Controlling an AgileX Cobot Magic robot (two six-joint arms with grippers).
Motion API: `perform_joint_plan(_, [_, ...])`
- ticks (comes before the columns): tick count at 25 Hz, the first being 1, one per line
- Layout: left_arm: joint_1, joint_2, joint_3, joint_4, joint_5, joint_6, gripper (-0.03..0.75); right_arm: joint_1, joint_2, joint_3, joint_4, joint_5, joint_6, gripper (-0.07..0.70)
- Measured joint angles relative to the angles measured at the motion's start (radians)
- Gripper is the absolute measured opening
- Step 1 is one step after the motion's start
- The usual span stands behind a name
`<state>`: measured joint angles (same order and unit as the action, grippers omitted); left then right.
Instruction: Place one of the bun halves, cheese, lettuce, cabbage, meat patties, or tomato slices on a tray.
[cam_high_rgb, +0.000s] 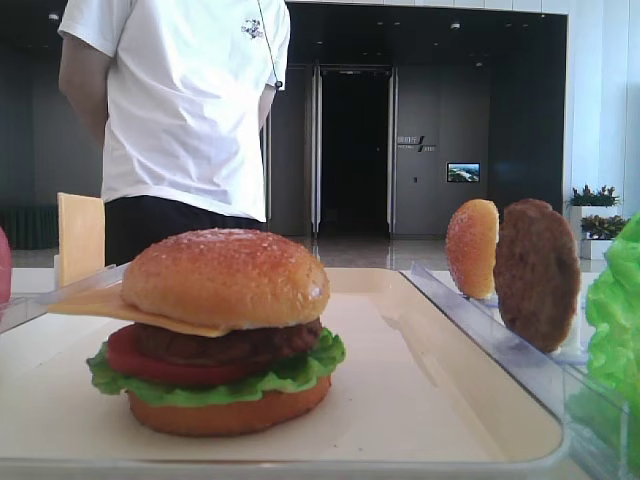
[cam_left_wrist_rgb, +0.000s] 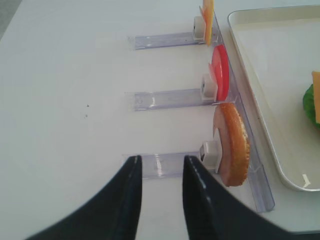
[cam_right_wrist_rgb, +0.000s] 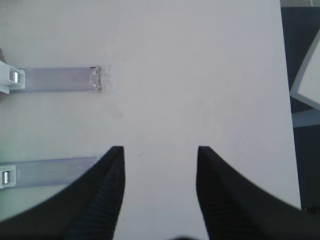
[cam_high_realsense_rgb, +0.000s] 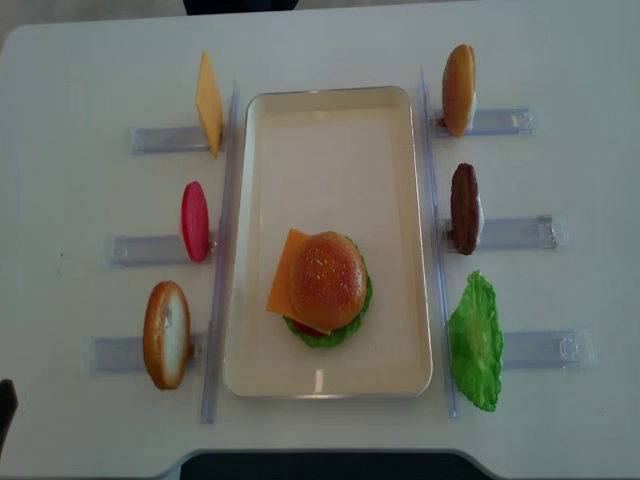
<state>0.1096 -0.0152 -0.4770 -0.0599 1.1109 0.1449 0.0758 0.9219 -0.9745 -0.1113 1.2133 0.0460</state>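
An assembled burger with a seeded domed bun top (cam_high_realsense_rgb: 326, 279) stands on the cream tray (cam_high_realsense_rgb: 330, 120), over cheese, a patty, tomato and lettuce. Upright in the left rack are a cheese slice (cam_high_realsense_rgb: 208, 104), a tomato slice (cam_high_realsense_rgb: 195, 221) and a bun half (cam_high_realsense_rgb: 166, 334). The right rack holds a bun half (cam_high_realsense_rgb: 459, 89), a meat patty (cam_high_realsense_rgb: 464, 208) and lettuce (cam_high_realsense_rgb: 476, 340). My left gripper (cam_left_wrist_rgb: 161, 161) hangs open and empty over the table, left of the bun half (cam_left_wrist_rgb: 232, 145). My right gripper (cam_right_wrist_rgb: 161, 150) is open over bare table, holding nothing.
Clear plastic rack arms (cam_right_wrist_rgb: 65, 79) lie to the left of the right gripper, and the table edge (cam_right_wrist_rgb: 289, 100) runs on its right. A person in a white shirt (cam_high_rgb: 185, 100) stands behind the table. The tray's rim (cam_left_wrist_rgb: 270, 150) lies right of the left gripper.
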Motion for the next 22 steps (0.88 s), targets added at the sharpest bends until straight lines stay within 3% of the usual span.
perform_joint_plan(6, [0.000,0.000,0.000,0.000,0.000,0.000,0.219,-0.001,-0.126,0.021,-0.008,0.006,0.000,0.348])
perform_joint_plan(15, [0.000,0.000,0.000,0.000,0.000,0.000,0.219,-0.001,-0.434,0.287,-0.016,0.009,0.006,0.337])
perform_joint_plan(22, [0.000,0.000,0.000,0.000,0.000,0.000,0.219,-0.001,-0.598,0.369,-0.014,0.005,0.018,0.338])
